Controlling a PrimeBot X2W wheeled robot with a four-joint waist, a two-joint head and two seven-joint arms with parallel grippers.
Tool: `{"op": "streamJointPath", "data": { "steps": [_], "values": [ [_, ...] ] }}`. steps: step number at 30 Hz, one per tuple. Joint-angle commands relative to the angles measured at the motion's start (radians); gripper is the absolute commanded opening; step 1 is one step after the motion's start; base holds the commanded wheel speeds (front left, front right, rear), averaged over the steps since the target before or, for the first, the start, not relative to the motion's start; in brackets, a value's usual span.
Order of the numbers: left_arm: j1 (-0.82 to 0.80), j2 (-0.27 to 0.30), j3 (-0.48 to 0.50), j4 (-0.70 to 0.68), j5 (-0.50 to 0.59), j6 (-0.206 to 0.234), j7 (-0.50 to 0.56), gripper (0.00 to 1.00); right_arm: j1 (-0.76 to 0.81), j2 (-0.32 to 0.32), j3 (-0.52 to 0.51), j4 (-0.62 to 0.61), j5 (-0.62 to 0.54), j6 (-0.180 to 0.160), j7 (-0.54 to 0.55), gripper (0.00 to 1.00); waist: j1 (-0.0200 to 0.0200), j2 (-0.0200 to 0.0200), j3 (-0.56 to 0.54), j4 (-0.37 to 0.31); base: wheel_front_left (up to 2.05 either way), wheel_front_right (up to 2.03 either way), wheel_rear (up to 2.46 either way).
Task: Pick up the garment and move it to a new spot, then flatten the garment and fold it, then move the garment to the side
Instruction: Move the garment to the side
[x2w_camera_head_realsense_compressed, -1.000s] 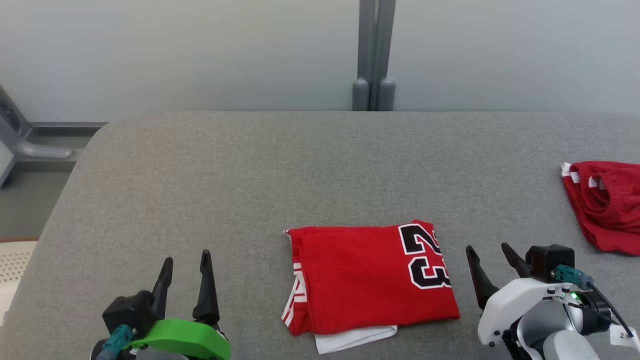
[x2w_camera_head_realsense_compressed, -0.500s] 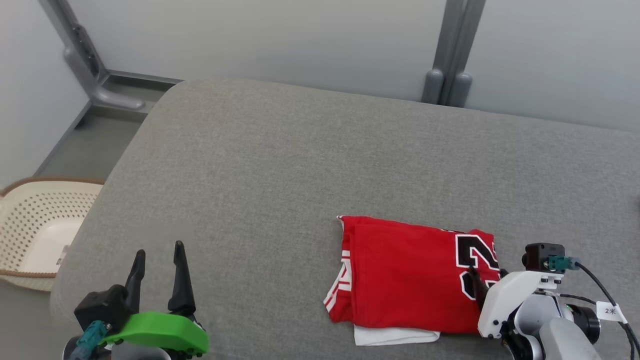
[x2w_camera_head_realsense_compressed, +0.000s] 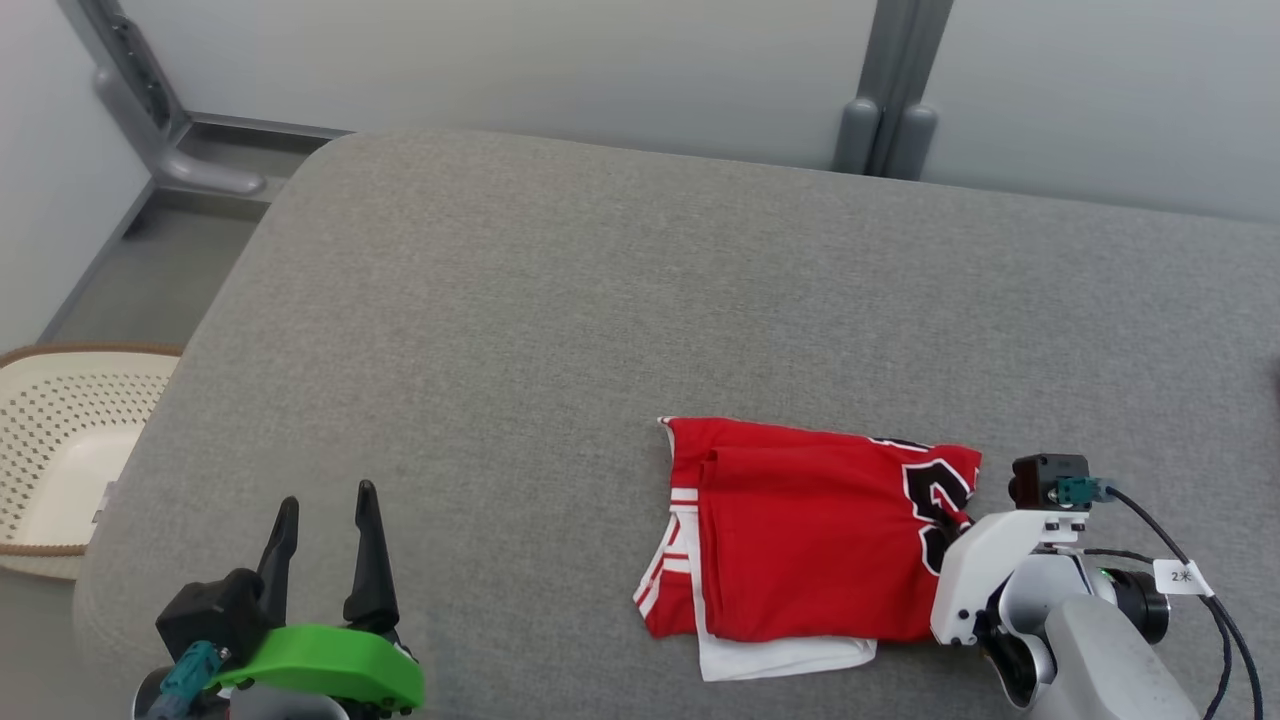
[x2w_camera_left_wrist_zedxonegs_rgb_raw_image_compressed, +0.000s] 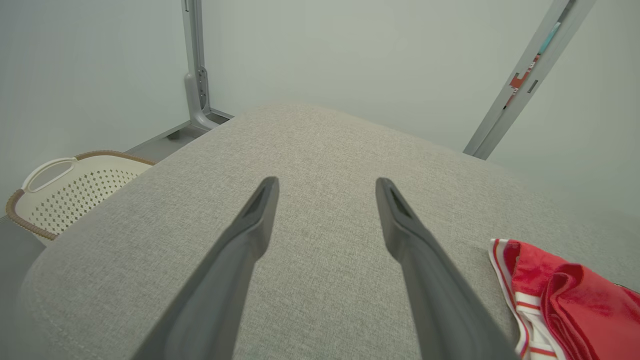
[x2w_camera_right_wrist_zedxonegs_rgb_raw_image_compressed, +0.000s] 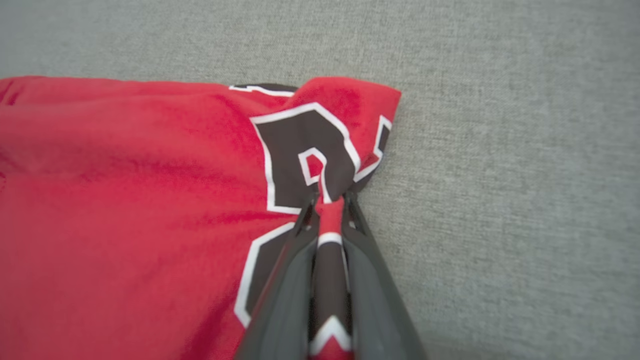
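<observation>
- The left gripper (x2w_camera_head_realsense_compressed: 327, 494) hovers over the near left corner of the grey padded surface (x2w_camera_head_realsense_compressed: 560, 300), fingers spread wide with nothing between them.
- The right gripper (x2w_camera_right_wrist_zedxonegs_rgb_raw_image_compressed: 330, 202) is clenched on a bunched ridge of cloth at the right edge of the red garment (x2w_camera_head_realsense_compressed: 800, 540), by the black numeral.
- The garment lies folded on the near right part of the surface, a white layer showing at its near edge.
- A cream perforated basket (x2w_camera_head_realsense_compressed: 60, 440) sits on the floor to the left.
- Grey posts (x2w_camera_head_realsense_compressed: 885, 130) stand at the wall beyond.
</observation>
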Motion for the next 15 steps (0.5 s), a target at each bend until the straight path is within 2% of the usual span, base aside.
{"op": "streamJointPath", "data": {
  "steps": [1,8,15],
  "values": [
    [-0.014,0.001,0.000,-0.003,0.011,0.000,-0.001,1.00,-0.006,-0.007,0.004,0.022,-0.007,-0.003,-0.007,0.00,0.0000,0.0000,0.016,-0.048,0.00,0.00,0.00],
    [-0.016,-0.002,-0.015,-0.004,0.017,-0.002,0.004,1.00,-0.059,-0.016,0.020,0.010,-0.024,-0.003,-0.061,0.00,0.0000,0.0000,0.016,-0.189,0.00,0.00,0.00],
    [-0.033,-0.013,-0.035,0.001,0.021,-0.008,0.008,1.00,-0.087,-0.080,0.007,-0.062,-0.052,-0.002,-0.067,0.00,0.0000,0.0000,0.020,-0.372,0.00,0.00,0.00]
  ]
}}
